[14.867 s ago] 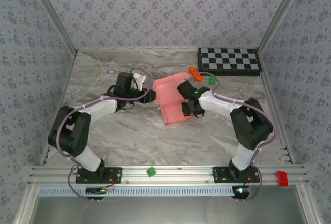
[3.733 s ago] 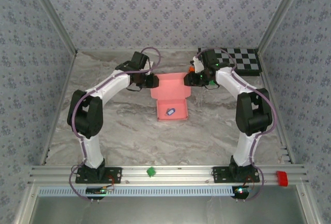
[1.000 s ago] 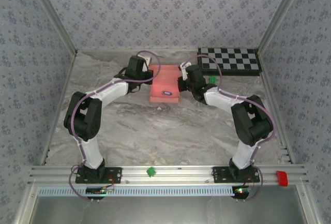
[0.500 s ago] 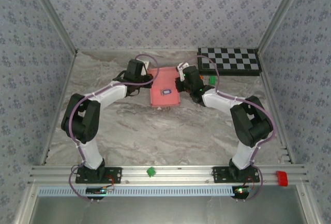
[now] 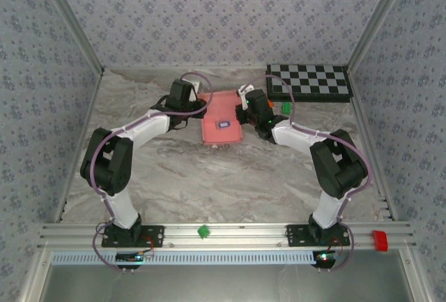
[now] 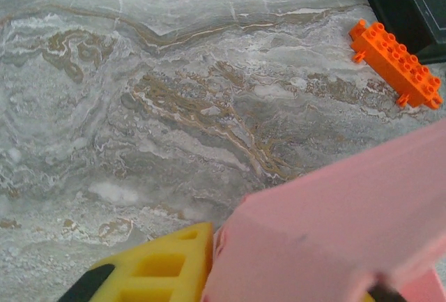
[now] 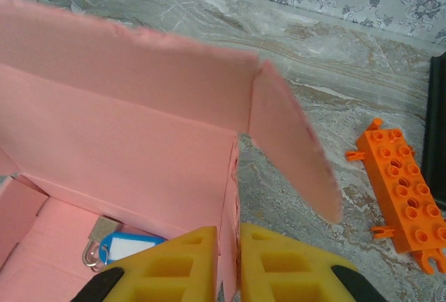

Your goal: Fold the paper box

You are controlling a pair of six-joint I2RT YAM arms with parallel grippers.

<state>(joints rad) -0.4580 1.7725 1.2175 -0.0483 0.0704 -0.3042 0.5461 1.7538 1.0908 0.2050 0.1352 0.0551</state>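
Top view: the salmon-pink card box (image 5: 221,126) sits open near the middle of the marble tabletop's (image 5: 209,183) far edge. The left gripper (image 5: 201,109) is at its left wall and the right gripper (image 5: 240,115) at its right wall.

Left wrist: one yellow foam finger (image 6: 160,270) touches the box wall; I cannot tell whether the gripper pinches it.

Right wrist: both fingers pinch the wall. A blue key tag (image 7: 129,250) lies inside the box, and an orange studded brick (image 7: 404,190) lies nearby.

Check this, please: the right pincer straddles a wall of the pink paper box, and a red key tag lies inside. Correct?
Not quite. The key tag is blue, not red; the right wrist view shows it. The right pincer does straddle a wall of the paper box, and the tag lies inside.
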